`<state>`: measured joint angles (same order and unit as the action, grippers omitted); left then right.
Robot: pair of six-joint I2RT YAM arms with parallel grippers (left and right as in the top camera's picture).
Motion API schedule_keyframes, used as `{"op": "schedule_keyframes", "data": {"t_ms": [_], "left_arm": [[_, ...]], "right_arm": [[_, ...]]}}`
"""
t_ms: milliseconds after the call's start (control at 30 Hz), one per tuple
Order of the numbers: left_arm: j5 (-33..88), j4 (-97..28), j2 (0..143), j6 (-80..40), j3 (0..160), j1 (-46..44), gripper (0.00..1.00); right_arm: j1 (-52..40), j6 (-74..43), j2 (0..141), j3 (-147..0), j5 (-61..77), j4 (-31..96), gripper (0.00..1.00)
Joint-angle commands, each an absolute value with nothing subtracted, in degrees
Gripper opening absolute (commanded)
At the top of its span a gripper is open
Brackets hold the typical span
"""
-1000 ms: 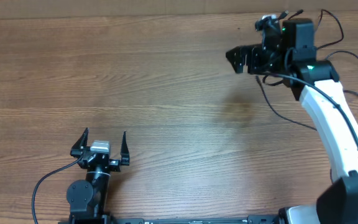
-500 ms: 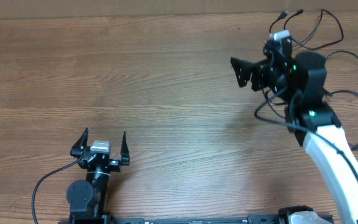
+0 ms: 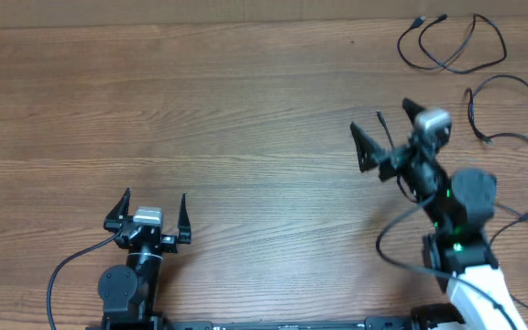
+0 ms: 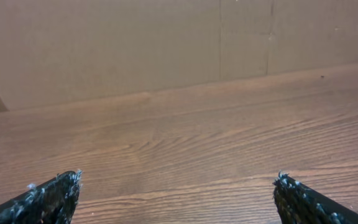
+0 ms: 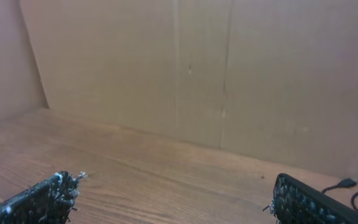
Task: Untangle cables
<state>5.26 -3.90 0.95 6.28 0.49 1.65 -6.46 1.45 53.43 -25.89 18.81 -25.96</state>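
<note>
**Left jaws:** spread wide, nothing between them. Both dark fingertips [image 4: 64,186] hang apart above bare wood in the left wrist view. From overhead they point away from the near edge, low on the left side of the surface [image 3: 246,110].

**Right jaws:** spread wide, holding nothing. The fingertips [image 5: 58,186] frame bare wood and a cardboard wall [image 5: 135,68] in the right wrist view. From overhead they sit right of centre, angled toward the far left and lifted off the wood.

**Left arm** [image 3: 128,284]: short black body at the near edge, with its own thick wire [image 3: 62,270] looping off to the left.

**Right arm** [image 3: 456,215]: black links with green lights, on a white lower link at the near right corner.

**Cables** [image 3: 503,44]: thin black cords lying on the surface at the far right corner, one running beneath the right jaws.
- One forms crossing loops along the far edge.
- A second cord [image 3: 502,79] curves just nearer, toward the right edge.
- A small plug [image 5: 347,183] shows at the lower right of the right wrist view.
- Whether the cords are knotted together cannot be told.

**Surface:** brown wood grain, backed by the cardboard wall.
</note>
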Motion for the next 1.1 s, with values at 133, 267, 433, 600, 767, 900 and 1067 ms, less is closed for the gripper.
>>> {"op": "schedule_keyframes", "data": {"t_ms": [133, 267, 433, 600, 767, 900, 1067], "left_arm": [[4.49, -4.16, 0.25, 5.54, 0.27, 1.91, 1.00], [4.49, -4.16, 0.25, 5.54, 0.27, 1.91, 1.00], [4.49, -4.16, 0.25, 5.54, 0.27, 1.91, 1.00], [4.49, -4.16, 0.25, 5.54, 0.27, 1.91, 1.00], [4.49, -4.16, 0.25, 5.54, 0.27, 1.91, 1.00], [4.49, -4.16, 0.25, 5.56, 0.27, 1.91, 1.00], [4.49, -4.16, 0.25, 5.54, 0.27, 1.91, 1.00]], "right_arm": [[-6.37, 1.61, 38.85, -12.47, 15.68, -31.44, 1.00], [-6.37, 1.61, 33.04, -8.36, 14.31, -31.44, 1.00], [-6.35, 1.65, 30.04, -5.32, 13.87, -31.44, 1.00], [-6.35, 1.65, 25.78, -1.06, 12.82, -31.62, 1.00], [-6.26, 1.80, 19.33, -0.47, 11.31, -23.70, 1.00], [-6.26, 1.78, 14.26, -0.47, 8.32, -16.14, 1.00], [-6.26, 1.78, 7.79, -0.47, 4.21, -6.17, 1.00]]}}
